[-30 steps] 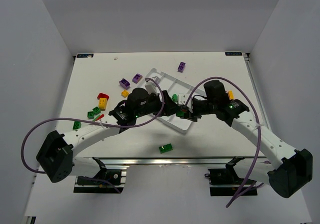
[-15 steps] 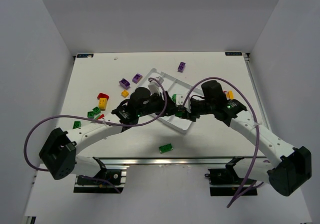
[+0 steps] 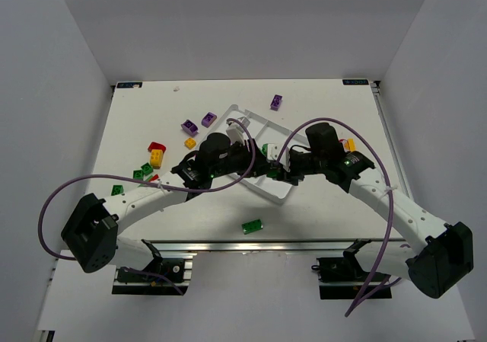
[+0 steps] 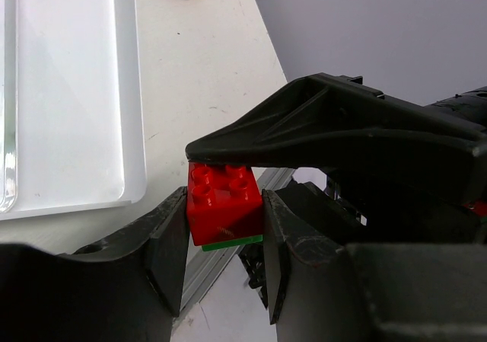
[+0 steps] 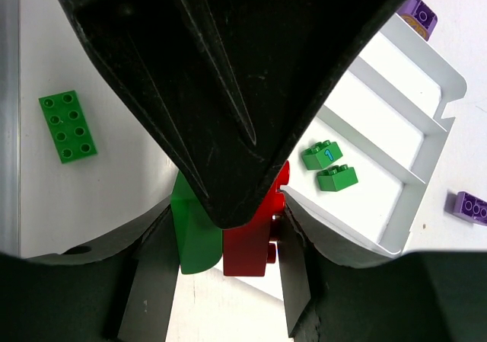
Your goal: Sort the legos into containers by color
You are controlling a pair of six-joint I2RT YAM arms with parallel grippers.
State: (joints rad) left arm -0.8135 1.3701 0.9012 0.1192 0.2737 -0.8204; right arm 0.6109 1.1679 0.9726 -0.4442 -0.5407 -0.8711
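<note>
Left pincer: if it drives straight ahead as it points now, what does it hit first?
Probably the right pincer: its black finger lies straight across the front of the red brick clamped in the left pincer, apparently touching it.

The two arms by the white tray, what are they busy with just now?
Both arms meet at the edge of the white tray. The left gripper and the right gripper each have their jaws shut on one stuck pair: a red lego joined to a green lego. They seem to be pulling it apart. Two green legos lie in one compartment, and loose legos lie about the table.
</note>
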